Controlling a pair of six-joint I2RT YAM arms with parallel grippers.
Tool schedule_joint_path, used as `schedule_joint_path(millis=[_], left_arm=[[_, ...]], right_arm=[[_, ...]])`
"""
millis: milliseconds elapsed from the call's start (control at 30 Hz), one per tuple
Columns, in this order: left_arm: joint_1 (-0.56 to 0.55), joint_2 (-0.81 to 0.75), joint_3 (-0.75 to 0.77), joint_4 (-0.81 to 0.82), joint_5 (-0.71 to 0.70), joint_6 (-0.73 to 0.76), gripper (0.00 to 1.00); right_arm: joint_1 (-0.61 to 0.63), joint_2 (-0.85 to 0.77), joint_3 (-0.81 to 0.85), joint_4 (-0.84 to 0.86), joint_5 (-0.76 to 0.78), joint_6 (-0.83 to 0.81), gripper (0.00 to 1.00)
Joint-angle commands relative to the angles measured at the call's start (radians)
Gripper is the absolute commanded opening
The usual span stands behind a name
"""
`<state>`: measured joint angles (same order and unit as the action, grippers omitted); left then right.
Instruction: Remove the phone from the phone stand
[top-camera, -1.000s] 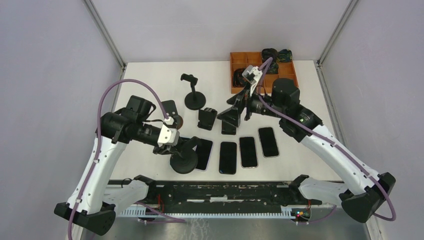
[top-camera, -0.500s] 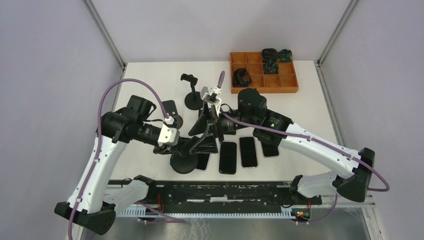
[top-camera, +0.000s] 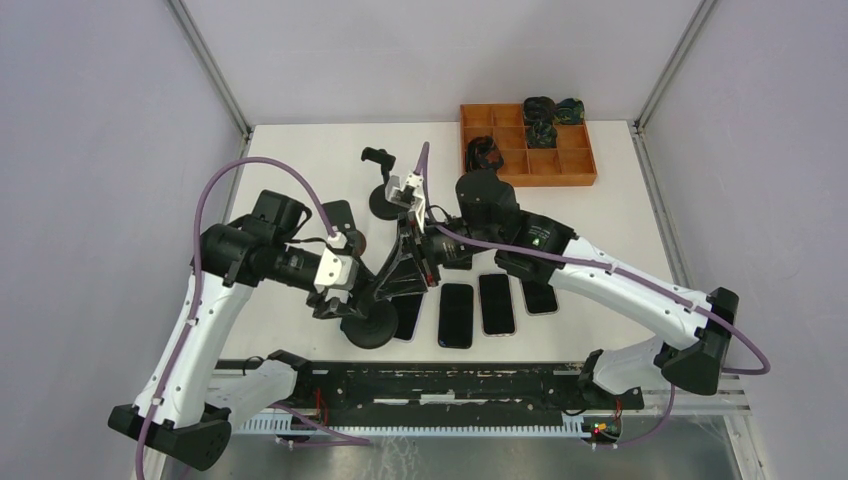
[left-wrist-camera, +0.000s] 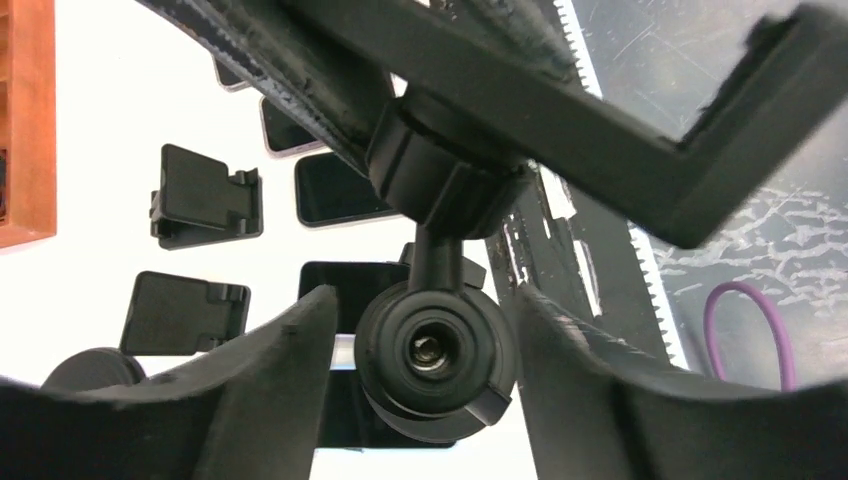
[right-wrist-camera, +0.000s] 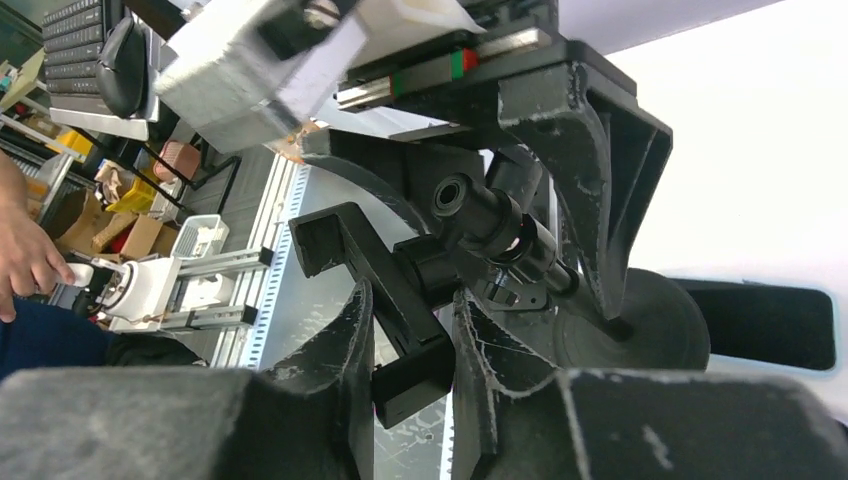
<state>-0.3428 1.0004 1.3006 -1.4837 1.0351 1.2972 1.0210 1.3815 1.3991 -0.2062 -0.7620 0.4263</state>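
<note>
Risk: right gripper (right-wrist-camera: 410, 300) may tug the clamp bracket (right-wrist-camera: 340, 240), not a phone. I see none in the phone stand (top-camera: 368, 322). The stand could twist loose onto the 5 phones (top-camera: 456, 315) flat beside its base. Right: pinched on the bracket. Left gripper (left-wrist-camera: 425, 295): half spread round the stand's neck, grip unclear.

The white table (top-camera: 300, 170) carries a wooden compartment tray (top-camera: 560, 165) at its far right corner. Nearer than the tray, dark phones (top-camera: 456, 315) lie flat in a row. Left of the tray stands a black round-based phone stand (top-camera: 378, 205).
</note>
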Motion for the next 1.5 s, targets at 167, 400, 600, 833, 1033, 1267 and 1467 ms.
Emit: schedule_joint_path(millis=[167, 400, 600, 833, 1033, 1267, 1467], left_arm=[[-0.002, -0.038, 0.044, 0.162, 0.005, -0.160, 1.00], [-0.002, -0.030, 0.085, 0.239, -0.047, -0.327, 1.00], [-0.002, -0.013, 0.118, 0.260, -0.102, -0.433, 1.00], [-0.002, -0.006, 0.130, 0.274, -0.148, -0.481, 1.00], [-0.002, -0.014, 0.098, 0.342, -0.201, -0.559, 1.00], [-0.002, 0.013, 0.091, 0.357, -0.266, -0.618, 1.00], [-0.002, 0.010, 0.051, 0.422, -0.337, -0.688, 1.00]], right_arm=[[-0.183, -0.081, 0.068, -0.002, 0.032, 0.027, 0.00], [-0.421, -0.107, 0.159, -0.134, 0.096, -0.040, 0.00], [-0.603, -0.069, 0.224, -0.148, 0.140, -0.048, 0.00], [-0.745, 0.018, 0.227, -0.081, 0.156, -0.039, 0.00], [-0.773, 0.128, 0.185, -0.080, 0.242, -0.140, 0.00], [-0.781, 0.171, 0.113, 0.036, 0.268, -0.205, 0.00], [-0.794, 0.161, -0.002, 0.139, 0.262, -0.218, 0.00]])
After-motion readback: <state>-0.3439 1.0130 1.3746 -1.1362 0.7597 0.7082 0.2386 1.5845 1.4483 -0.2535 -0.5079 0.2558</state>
